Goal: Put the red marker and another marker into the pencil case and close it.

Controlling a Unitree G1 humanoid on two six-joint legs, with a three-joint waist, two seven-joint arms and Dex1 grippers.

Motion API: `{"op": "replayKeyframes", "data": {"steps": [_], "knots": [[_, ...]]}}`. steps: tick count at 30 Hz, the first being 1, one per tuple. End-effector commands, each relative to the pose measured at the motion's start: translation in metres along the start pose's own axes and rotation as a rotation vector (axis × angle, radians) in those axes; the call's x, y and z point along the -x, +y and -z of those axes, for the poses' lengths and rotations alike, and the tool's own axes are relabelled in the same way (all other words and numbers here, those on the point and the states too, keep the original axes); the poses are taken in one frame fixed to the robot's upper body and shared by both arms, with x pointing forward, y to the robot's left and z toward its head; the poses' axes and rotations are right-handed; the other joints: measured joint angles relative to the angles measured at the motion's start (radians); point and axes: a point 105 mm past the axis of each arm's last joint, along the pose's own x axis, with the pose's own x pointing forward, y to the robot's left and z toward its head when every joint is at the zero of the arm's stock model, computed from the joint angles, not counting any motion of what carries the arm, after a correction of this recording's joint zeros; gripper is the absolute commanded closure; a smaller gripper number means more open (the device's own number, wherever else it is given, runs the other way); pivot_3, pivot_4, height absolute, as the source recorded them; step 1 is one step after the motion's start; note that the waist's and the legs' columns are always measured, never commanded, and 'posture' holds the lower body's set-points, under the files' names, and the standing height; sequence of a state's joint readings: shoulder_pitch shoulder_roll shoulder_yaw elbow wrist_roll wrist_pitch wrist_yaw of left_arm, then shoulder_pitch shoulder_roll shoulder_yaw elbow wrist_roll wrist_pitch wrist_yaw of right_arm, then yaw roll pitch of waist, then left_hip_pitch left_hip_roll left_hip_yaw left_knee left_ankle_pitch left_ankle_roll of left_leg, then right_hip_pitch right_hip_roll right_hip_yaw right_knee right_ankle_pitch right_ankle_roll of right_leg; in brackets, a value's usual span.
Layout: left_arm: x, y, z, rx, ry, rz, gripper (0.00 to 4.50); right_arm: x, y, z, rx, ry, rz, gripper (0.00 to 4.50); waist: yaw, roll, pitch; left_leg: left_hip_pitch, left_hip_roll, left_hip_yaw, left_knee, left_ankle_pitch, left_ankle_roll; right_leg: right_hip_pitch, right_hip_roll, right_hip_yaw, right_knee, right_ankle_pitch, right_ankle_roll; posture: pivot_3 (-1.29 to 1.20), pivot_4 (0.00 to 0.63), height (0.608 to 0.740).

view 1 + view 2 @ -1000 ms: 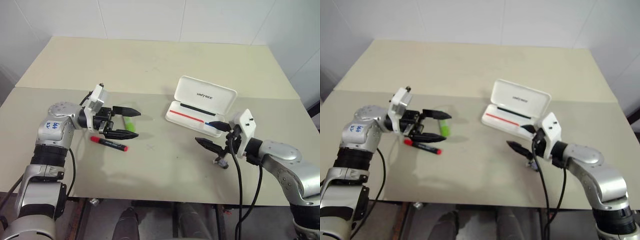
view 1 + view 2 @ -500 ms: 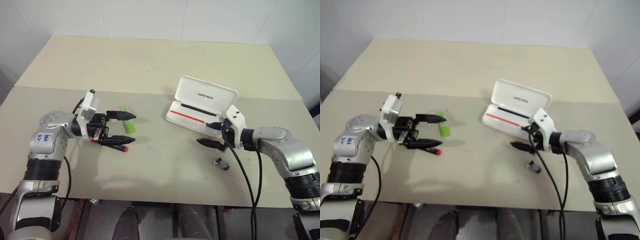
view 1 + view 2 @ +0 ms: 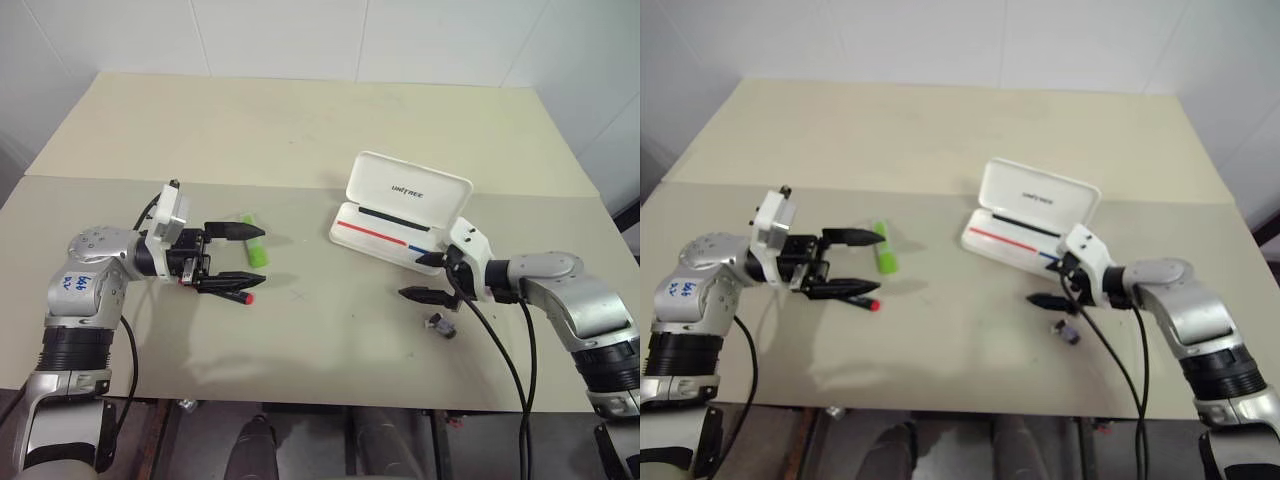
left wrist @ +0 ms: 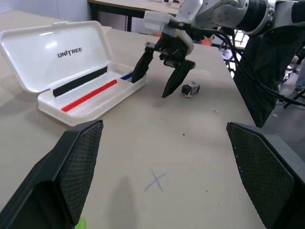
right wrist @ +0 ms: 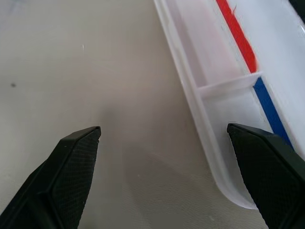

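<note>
- Head views: the pencil case [image 3: 400, 215] lies open on the beige surface [image 3: 300, 130]; the left gripper [image 3: 238, 257] – fingers spread, empty – sits over the red marker [image 3: 236, 294], the green highlighter [image 3: 256, 248] just beyond.
- Left wrist view: the right gripper [image 4: 156, 80] stands beside the case, near a small dark object [image 4: 189, 88].
- Right wrist view: its fingers [image 5: 71, 162] are apart, empty – one over the case's tray.

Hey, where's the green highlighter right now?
The green highlighter lies on the table's left half, just beyond the open left gripper, with the red marker nearer the robot.
</note>
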State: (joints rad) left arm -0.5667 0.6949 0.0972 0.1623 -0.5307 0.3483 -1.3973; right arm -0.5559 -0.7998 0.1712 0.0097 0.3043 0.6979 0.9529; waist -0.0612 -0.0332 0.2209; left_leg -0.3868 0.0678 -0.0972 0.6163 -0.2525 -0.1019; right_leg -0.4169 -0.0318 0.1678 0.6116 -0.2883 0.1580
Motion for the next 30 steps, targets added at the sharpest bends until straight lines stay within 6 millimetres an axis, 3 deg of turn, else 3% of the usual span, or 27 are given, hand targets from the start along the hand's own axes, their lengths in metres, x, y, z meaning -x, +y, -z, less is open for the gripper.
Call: {"op": "replayKeyframes", "data": {"steps": [1, 5, 10, 16, 21, 25, 30], "knots": [[-0.002, -0.003, -0.01, -0.04, -0.018, 0.017, 0.0, -0.003, -0.008, -0.003, 0.021, 0.015, 0.035, 1.29, 0.001, 0.0, 0.0, 0.0, 0.0, 0.0, 0.0, 0.0, 0.0, 0.0, 0.0, 0.0, 0.0, 0.0, 0.0, 0.0, 0.15, 0.74], [-0.002, -0.002, -0.01, -0.041, -0.017, 0.014, 0.0, -0.005, -0.012, -0.004, 0.037, 0.023, 0.053, 2.82, 0.001, 0.0, 0.0, 0.0, 0.0, 0.0, 0.0, 0.0, 0.0, 0.0, 0.0, 0.0, 0.0, 0.0, 0.001, 0.0, 0.15, 0.74], [-0.002, -0.001, -0.011, -0.044, -0.016, 0.011, 0.0, -0.002, -0.009, -0.016, 0.103, -0.019, 0.045, 4.39, 0.0, 0.0, 0.0, 0.0, 0.0, 0.0, 0.0, 0.0, 0.0, 0.0, 0.0, 0.0, 0.0, 0.001, 0.001, 0.0, 0.15, 0.74], [-0.001, 0.001, -0.011, -0.036, -0.021, 0.016, 0.0, 0.007, 0.012, -0.044, 0.19, -0.121, -0.006, 4.48, 0.001, 0.0, 0.0, 0.0, 0.0, 0.0, 0.0, 0.0, 0.0, 0.0, 0.0, 0.0, 0.0, 0.001, 0.001, 0.0, 0.15, 0.74], [0.004, 0.0, -0.006, -0.026, -0.016, 0.019, 0.0, 0.007, 0.059, -0.059, 0.251, -0.165, -0.144, 4.48, 0.002, 0.0, 0.0, 0.0, 0.0, 0.0, -0.003, 0.0, 0.0, -0.001, 0.0, 0.0, 0.0, 0.001, 0.002, 0.0, 0.15, 0.74], [0.006, -0.001, -0.007, -0.031, -0.024, 0.036, 0.0, 0.005, 0.087, -0.054, 0.287, -0.129, -0.232, 4.48, 0.005, 0.0, 0.0, -0.001, 0.0, 0.0, -0.003, 0.0, 0.0, -0.002, 0.0, 0.0, 0.0, 0.0, 0.001, 0.0, 0.15, 0.74], [0.013, -0.005, -0.005, -0.027, -0.024, 0.052, 0.0, 0.004, 0.096, -0.033, 0.328, -0.042, -0.266, 4.48, 0.007, 0.0, 0.0, -0.001, 0.0, 0.0, -0.002, 0.0, 0.0, -0.002, 0.0, 0.0, 0.0, -0.002, -0.004, 0.0, 0.15, 0.74]]}}
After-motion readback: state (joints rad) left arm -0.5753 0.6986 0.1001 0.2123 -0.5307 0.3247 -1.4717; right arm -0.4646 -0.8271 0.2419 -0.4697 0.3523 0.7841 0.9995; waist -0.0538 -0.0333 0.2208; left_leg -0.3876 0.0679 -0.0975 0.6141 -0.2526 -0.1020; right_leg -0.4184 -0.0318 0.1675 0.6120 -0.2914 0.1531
